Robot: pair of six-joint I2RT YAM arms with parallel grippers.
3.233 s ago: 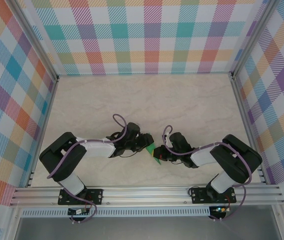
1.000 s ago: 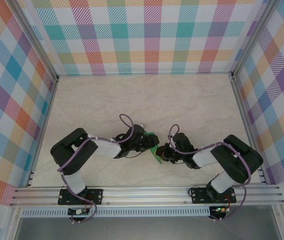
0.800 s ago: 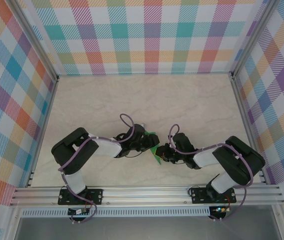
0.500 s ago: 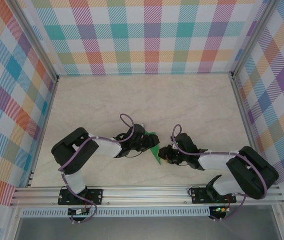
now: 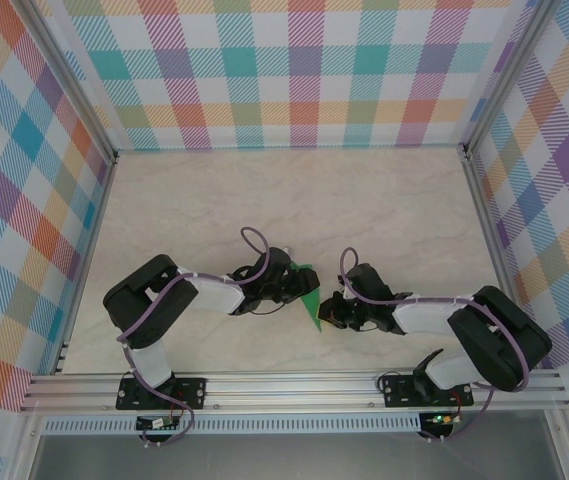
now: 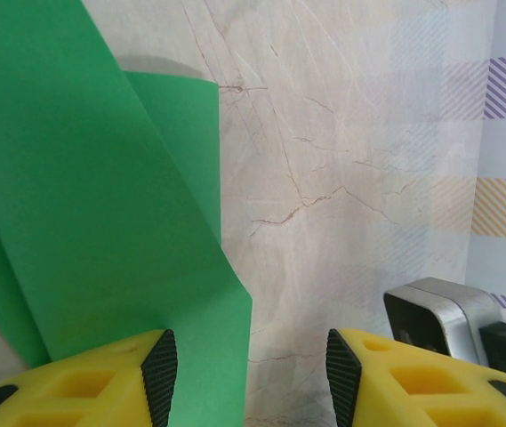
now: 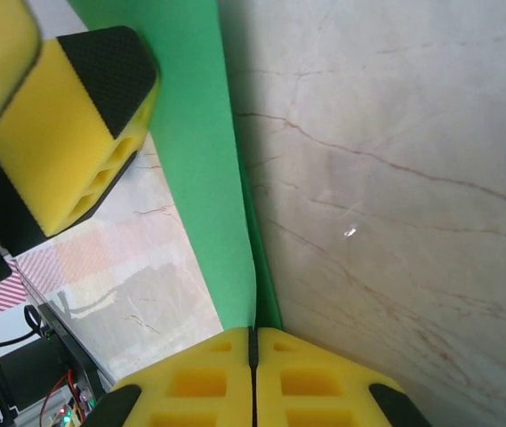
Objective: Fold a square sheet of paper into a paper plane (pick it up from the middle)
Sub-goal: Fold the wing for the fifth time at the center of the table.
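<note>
Elbows out, my left arm point(image 5: 204, 295) and right arm point(image 5: 424, 315) reach low across the table point(image 5: 364, 200), wrists meeting at its near middle. There my right jaws are pressed together, pinching the folded green paper point(image 7: 204, 151) at its edge. My left jaws stand spread, one pad point(image 7: 110, 58) just beside the paper.

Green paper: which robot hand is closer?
Right. The right gripper is shut on the paper; the left gripper is open around its other edge, not clamping.
</note>
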